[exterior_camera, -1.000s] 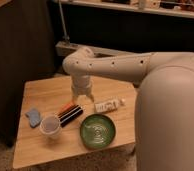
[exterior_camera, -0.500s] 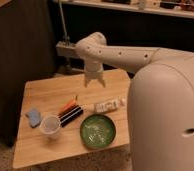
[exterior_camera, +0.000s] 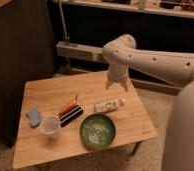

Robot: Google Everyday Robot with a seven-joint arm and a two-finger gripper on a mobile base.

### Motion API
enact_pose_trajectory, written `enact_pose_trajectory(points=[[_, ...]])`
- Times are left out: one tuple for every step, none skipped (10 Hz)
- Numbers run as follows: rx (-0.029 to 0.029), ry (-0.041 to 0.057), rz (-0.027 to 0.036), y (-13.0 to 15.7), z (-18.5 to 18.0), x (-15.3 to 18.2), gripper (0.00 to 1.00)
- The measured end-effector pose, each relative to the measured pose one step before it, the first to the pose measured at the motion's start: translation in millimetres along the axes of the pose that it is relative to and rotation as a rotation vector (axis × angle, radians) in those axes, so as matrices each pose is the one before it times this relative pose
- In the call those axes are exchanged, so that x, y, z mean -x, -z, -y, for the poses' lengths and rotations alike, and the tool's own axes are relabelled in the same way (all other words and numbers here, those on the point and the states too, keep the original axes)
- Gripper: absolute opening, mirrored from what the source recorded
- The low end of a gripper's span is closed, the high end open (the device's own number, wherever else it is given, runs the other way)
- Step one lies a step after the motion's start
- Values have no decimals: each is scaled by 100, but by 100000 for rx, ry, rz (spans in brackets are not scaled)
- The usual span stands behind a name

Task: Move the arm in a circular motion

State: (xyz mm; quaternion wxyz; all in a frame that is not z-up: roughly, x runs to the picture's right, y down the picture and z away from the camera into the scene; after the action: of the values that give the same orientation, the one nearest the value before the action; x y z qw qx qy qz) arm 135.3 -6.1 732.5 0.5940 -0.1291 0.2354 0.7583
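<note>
Hanging the pincer (exterior_camera: pixel 117 84) tip-down above the back right part of the wooden surface (exterior_camera: pixel 50 92), touching nothing; not showing whether wide or narrow. Holding the arm (exterior_camera: pixel 155 61) across from the right edge, bending at a rounded joint above the pincer. Hovering just behind a white tube (exterior_camera: pixel 109 105) lying flat, with a green bowl (exterior_camera: pixel 97 131) nearer, orange and black pens (exterior_camera: pixel 69 111) leftward, then a clear cup (exterior_camera: pixel 50 125) and a blue object (exterior_camera: pixel 34 117).

Table (exterior_camera: pixel 50 92) holds cup (exterior_camera: pixel 50 125), green bowl (exterior_camera: pixel 97 131), pens (exterior_camera: pixel 69 112), tube (exterior_camera: pixel 109 105), blue cloth (exterior_camera: pixel 34 117); claw (exterior_camera: pixel 117 85) above far edge.
</note>
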Motion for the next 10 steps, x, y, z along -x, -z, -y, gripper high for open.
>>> enact_pose_trajectory(points=[[-268, -2925, 893, 189, 2549, -804, 65], [185, -2630, 1044, 228, 2883, -1273, 65], [881, -1474, 168, 61, 1795, -1236, 65], [1614, -815, -260, -151, 1879, -1659, 65], [2253, 748, -1257, -392, 1508, -2216, 65], [2554, 2534, -2236, -483, 881, -1967, 65], [1693, 2243, -1971, -319, 91, -1253, 65], [1709, 2808, -2383, -443, -393, -1205, 65], [1944, 3744, -2788, -622, -1150, -1113, 65], [1786, 3449, -2256, -555, -1580, -698, 65]])
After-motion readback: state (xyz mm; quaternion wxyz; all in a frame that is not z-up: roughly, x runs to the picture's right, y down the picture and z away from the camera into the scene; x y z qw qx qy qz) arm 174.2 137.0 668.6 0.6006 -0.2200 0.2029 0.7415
